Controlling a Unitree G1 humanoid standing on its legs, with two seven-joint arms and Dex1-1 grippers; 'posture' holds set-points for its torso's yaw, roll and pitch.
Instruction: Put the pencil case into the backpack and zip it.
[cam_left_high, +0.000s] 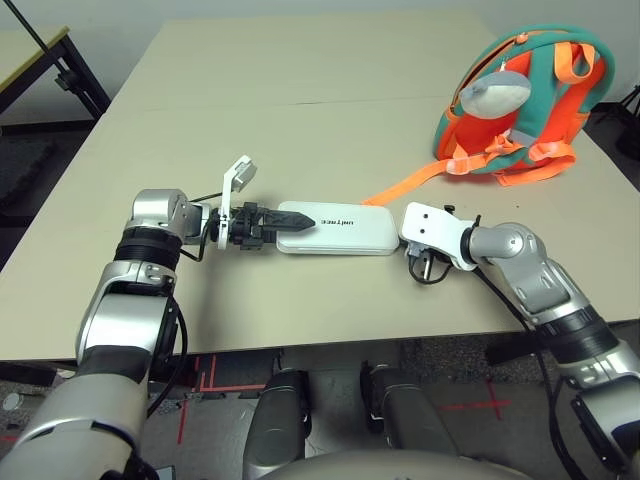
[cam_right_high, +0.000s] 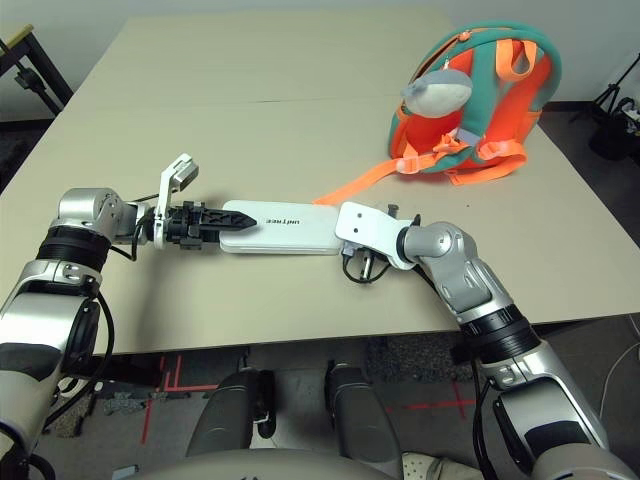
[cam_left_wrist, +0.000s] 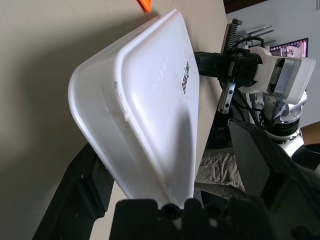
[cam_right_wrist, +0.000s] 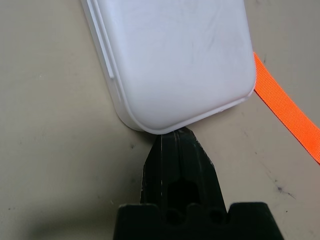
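The white pencil case is tilted, its left end raised off the table, between my two grippers. My left gripper is open, one finger above the case's left end and the other beneath it. My right gripper is shut, and its tip touches the case's right end. From the head views that tip is hidden under the white wrist housing. The teal and orange backpack stands at the far right with the grey plush shark on it. I cannot see its zipper.
An orange strap trails from the backpack across the table to just behind the pencil case's right end. The table's front edge runs close below both grippers. A second table stands at the back left.
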